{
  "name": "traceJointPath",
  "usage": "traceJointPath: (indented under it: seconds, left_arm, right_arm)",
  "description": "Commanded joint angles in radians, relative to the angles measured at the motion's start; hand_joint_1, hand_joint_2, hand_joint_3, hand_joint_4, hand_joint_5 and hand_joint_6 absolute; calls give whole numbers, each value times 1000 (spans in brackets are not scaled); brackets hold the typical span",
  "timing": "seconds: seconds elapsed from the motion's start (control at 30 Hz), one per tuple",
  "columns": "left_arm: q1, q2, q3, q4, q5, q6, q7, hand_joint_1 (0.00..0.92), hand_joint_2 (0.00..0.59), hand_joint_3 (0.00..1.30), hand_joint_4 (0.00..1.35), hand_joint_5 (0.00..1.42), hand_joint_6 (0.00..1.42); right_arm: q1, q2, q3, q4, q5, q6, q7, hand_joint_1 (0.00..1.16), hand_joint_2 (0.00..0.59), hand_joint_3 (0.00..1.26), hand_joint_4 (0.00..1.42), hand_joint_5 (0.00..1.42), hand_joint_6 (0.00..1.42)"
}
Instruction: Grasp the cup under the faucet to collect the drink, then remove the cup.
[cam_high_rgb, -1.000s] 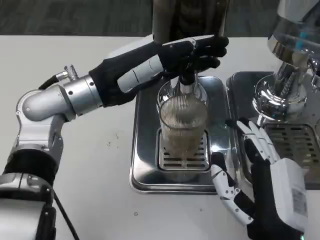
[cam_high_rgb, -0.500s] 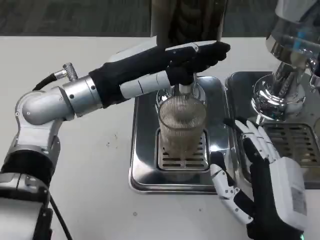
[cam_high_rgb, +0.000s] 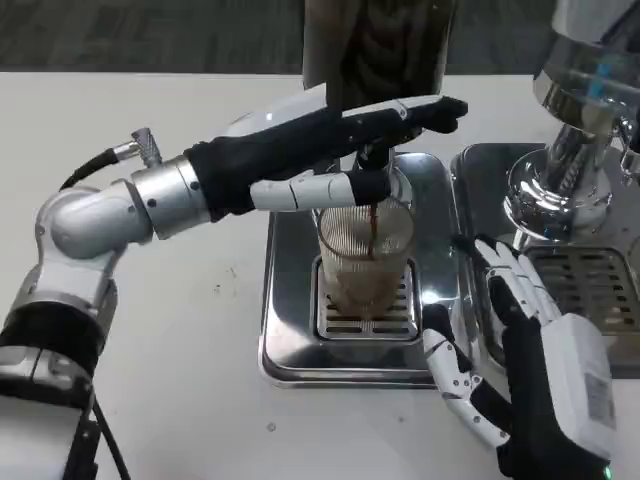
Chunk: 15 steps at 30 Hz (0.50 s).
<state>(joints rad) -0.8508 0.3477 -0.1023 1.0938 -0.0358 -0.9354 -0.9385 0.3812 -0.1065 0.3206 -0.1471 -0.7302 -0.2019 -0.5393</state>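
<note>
- Head view: a ribbed clear glass cup (cam_high_rgb: 365, 255) stands on the slotted grate of a shiny steel drip tray (cam_high_rgb: 290, 300) on the white tabletop (cam_high_rgb: 190, 340), directly under the dark faucet (cam_high_rgb: 372, 158).
- A thin brown stream of drink (cam_high_rgb: 373, 228) falls into the cup.
- The left hand (cam_high_rgb: 350, 135) lies across the faucet, fingers extended and pressing on it.
- The right hand (cam_high_rgb: 515, 350) hovers just right of the tray, fingers spread, holding nothing.

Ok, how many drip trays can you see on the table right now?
2: the drip tray under the ribbed cup, centre, and a second drip tray at the right edge, partly cut off by the frame.
</note>
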Motion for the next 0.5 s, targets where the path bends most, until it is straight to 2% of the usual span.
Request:
traceJointPath:
  seconds: [0.03, 0.1, 0.23, 0.5]
  left_arm:
    - [41, 18, -35, 31, 62, 15, -4, 0, 58, 88, 0, 0, 0]
    - [41, 19, -39, 31, 67, 11, 3, 0, 61, 87, 0, 0, 0]
    - [40, 21, -48, 34, 74, 8, 17, 0, 63, 84, 0, 0, 0]
    - [41, 33, -69, 33, 93, -16, 52, 0, 70, 65, 0, 0, 0]
  right_arm:
    - [-16, -7, -19, 4, 59, -32, 31, 397, 311, 129, 66, 73, 129]
    - [-29, -13, -29, 14, 100, -46, 56, 455, 272, 91, 46, 62, 129]
    - [-61, -26, -53, 36, 177, -71, 113, 538, 239, 18, 23, 40, 128]
    - [-134, -38, -95, 112, 317, -126, 230, 605, 213, 0, 0, 0, 96]
